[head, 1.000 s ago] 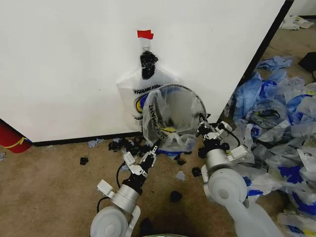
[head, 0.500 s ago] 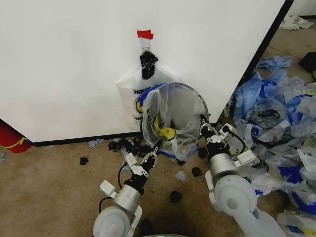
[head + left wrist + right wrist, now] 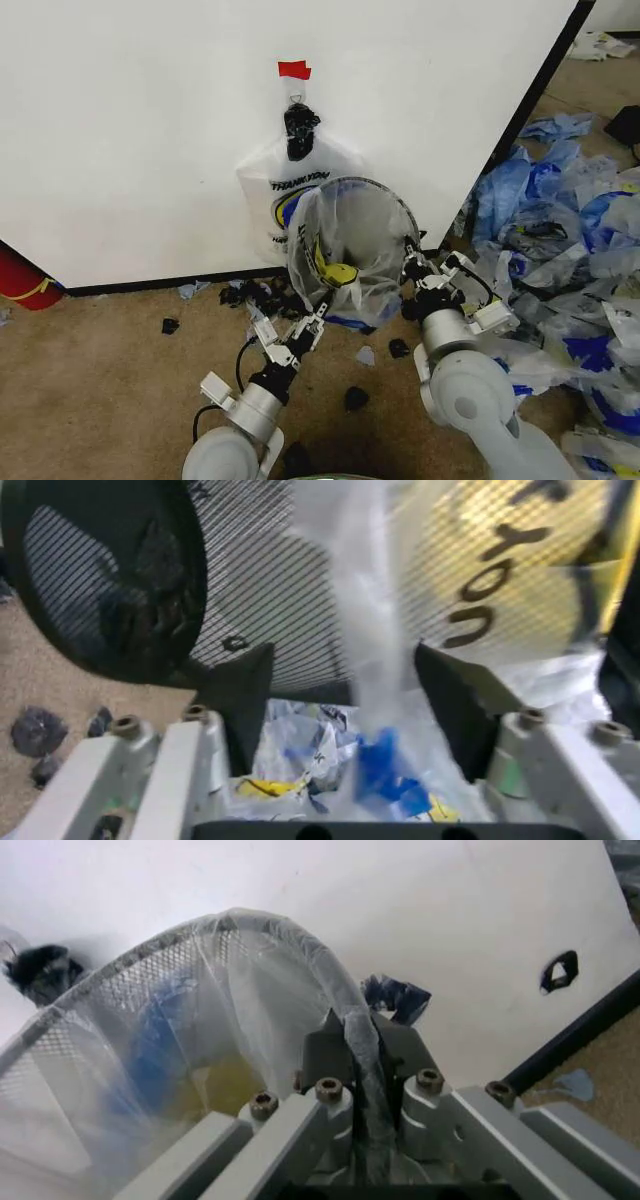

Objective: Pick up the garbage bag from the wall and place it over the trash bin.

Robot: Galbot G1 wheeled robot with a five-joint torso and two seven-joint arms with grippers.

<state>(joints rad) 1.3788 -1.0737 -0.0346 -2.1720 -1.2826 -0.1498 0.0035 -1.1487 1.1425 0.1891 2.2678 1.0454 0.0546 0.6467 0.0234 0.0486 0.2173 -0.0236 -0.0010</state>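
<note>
- Since a moment ago your left tool point(image 3: 312, 322) has opened at the garbage bag point(image 3: 345, 262); it gapes, holding nothing.
- Your right tool point(image 3: 409, 262) pinches bag and trash bin point(image 3: 385, 188) rim together.
- Loose film lies just ahead of the left.

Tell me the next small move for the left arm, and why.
Probably close the left gripper: its fingers stand open on either side of a hanging fold of the garbage bag below the trash bin. The right gripper is already shut on the bag-covered rim, so gripping that loose side would let it be pulled taut.
</note>
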